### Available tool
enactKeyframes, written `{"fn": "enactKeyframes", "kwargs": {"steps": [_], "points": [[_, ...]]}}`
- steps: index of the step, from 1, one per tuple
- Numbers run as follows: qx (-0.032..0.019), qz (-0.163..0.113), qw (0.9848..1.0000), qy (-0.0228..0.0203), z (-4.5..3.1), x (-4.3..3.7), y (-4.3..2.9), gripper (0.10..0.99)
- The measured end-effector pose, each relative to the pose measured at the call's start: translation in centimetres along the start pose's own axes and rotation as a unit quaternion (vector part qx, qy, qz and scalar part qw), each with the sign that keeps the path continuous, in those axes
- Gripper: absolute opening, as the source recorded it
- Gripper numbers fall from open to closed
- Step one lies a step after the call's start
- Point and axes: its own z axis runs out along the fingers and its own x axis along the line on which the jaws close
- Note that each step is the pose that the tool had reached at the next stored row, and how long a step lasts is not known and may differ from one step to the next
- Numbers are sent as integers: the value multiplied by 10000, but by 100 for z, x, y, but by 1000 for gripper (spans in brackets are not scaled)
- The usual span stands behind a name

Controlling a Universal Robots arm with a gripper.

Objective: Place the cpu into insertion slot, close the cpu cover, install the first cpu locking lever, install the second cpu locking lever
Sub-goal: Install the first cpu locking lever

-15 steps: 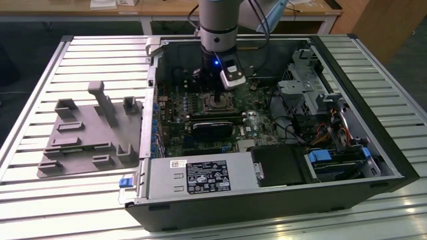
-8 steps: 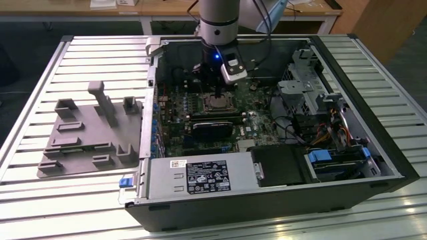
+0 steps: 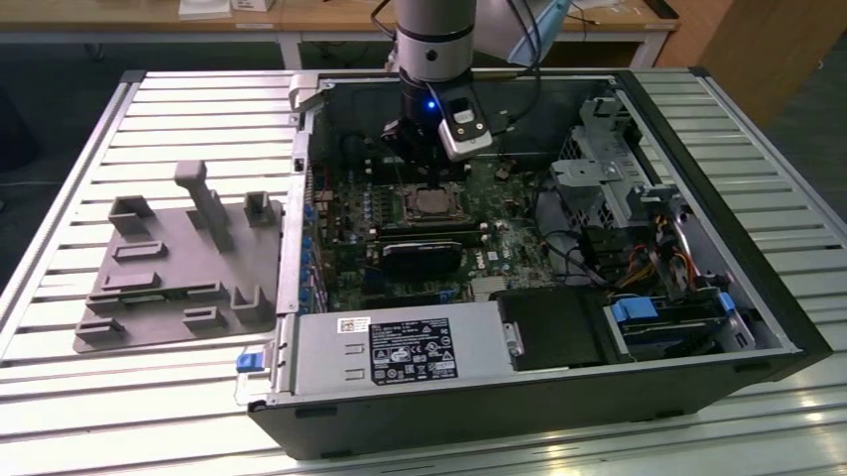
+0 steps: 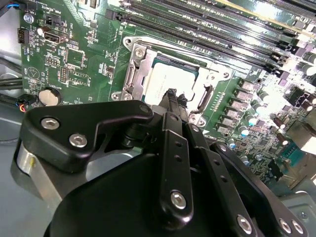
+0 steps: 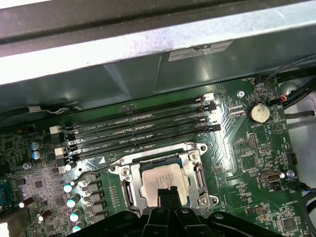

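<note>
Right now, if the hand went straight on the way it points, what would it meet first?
Probably the cpu, its metal top showing through the cpu cover. The hand points right at it; the gap between them is unclear.

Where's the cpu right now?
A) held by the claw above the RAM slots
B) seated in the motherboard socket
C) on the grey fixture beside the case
B: in the first wrist view the cpu lies flat on the motherboard, framed by the metal cpu cover, with the claw poised over it.
</note>
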Motion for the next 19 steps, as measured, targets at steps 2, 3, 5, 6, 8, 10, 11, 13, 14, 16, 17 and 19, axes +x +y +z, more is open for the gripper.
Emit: {"fn": "enactKeyframes", "kwargs": {"steps": [2,3,5,6,8,10,11,13,14,16,17,19], "points": [[1,0,10000,0,0,0,0,106],[1,0,10000,0,0,0,0,106],[1,0,10000,0,0,0,0,106],[1,0,10000,0,0,0,0,106],[1,0,10000,0,0,1,0,106],[1,1,10000,0,-2,7,-1,106],[2,0,10000,-1,-6,9,-2,106],[1,-1,10000,-2,-23,8,-1,106],[1,-1,10000,-2,-37,8,-1,106],[0,0,10000,-2,-67,6,0,106],[0,0,10000,-2,-78,5,1,106],[0,0,10000,-2,-89,5,1,106]]}}
